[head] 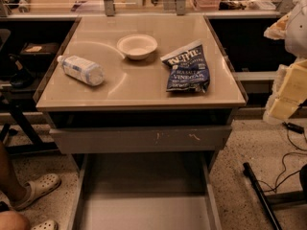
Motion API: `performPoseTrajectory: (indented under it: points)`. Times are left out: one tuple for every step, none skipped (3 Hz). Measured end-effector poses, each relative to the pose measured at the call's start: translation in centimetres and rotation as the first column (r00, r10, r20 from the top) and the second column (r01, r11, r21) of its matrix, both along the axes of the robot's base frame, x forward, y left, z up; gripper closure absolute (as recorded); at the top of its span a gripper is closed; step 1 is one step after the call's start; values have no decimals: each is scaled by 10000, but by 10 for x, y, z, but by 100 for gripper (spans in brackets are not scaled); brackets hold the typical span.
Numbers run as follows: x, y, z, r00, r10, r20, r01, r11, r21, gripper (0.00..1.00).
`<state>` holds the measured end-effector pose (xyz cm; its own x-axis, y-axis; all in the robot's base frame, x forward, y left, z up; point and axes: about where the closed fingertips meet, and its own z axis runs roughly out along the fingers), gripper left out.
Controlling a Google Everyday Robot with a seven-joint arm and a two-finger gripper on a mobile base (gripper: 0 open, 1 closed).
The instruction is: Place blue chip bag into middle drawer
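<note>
The blue chip bag (187,68) lies flat on the right part of the cabinet top (139,92), white "Kettle" lettering up. The middle drawer (144,210) is pulled out at the bottom of the view, with its plain grey floor showing. My gripper (287,87) is at the right edge of the view, beside and off the cabinet's right side, well above the top and well apart from the bag. It holds nothing that I can see.
A clear plastic water bottle (81,70) lies on the left of the top. A white bowl (137,46) stands at the middle back. The drawer front panel (144,139) with white scuffs is above the open drawer. A person's feet in light clogs (36,188) are at lower left. Cables (283,171) lie on the floor at right.
</note>
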<state>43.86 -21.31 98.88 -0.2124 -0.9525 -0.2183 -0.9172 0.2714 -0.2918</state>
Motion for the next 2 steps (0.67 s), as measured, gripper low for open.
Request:
performPoseTrajectory:
  points:
    - [0,0,0,10000,-1,0,1,10000,0,0]
    - [15,11,-1,9979,-652,-4,651,9969,442,0]
